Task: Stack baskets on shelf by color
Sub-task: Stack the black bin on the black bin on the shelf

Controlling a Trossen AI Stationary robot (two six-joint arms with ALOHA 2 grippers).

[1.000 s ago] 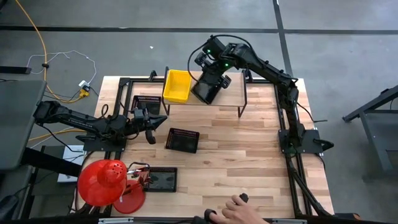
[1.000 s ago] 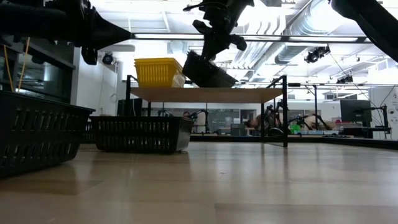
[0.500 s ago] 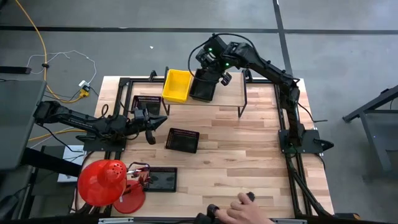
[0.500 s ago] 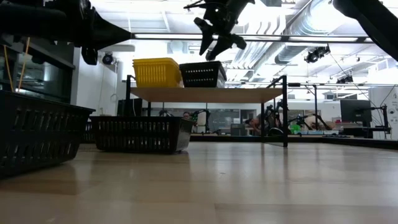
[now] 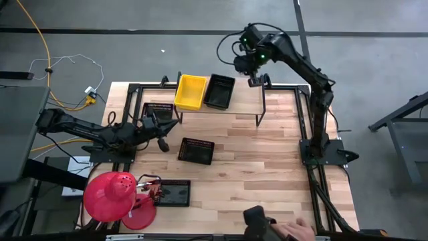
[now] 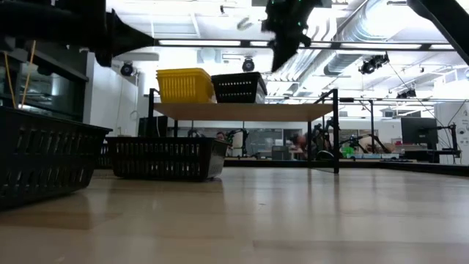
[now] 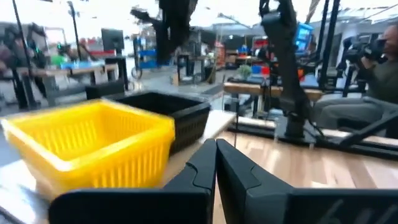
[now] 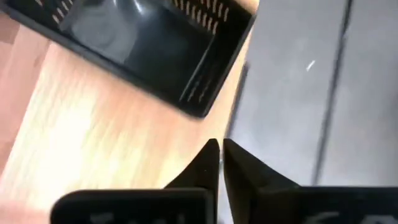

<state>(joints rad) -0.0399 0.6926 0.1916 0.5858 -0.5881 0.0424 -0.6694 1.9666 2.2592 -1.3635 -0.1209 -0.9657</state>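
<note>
A yellow basket [image 5: 190,92] and a black basket [image 5: 220,91] stand side by side, bottoms down, on the left half of the light wood shelf [image 5: 244,107]; the low view shows the yellow basket [image 6: 187,84] and the black basket [image 6: 238,86] on the board too. My right gripper [image 5: 257,75] hangs shut above the shelf's far right part, apart from the black basket [image 8: 143,56]. My left gripper [image 5: 164,136] is shut and waits over the table's left side, facing the yellow basket [image 7: 93,143].
More black baskets rest on the tabletop: one under the shelf's left end [image 5: 158,110], one in the middle [image 5: 196,150], one near the near edge [image 5: 175,194]. A red dome [image 5: 110,197] sits at the near left corner. A person's hand [image 5: 294,231] shows at the near edge.
My right gripper brought the tilted black basket down flat onto the shelf beside the yellow one, let go of it, then rose and drew away toward the table's right and far edge. The basket stays where it was set. The person's hand moved right along the near edge.
</note>
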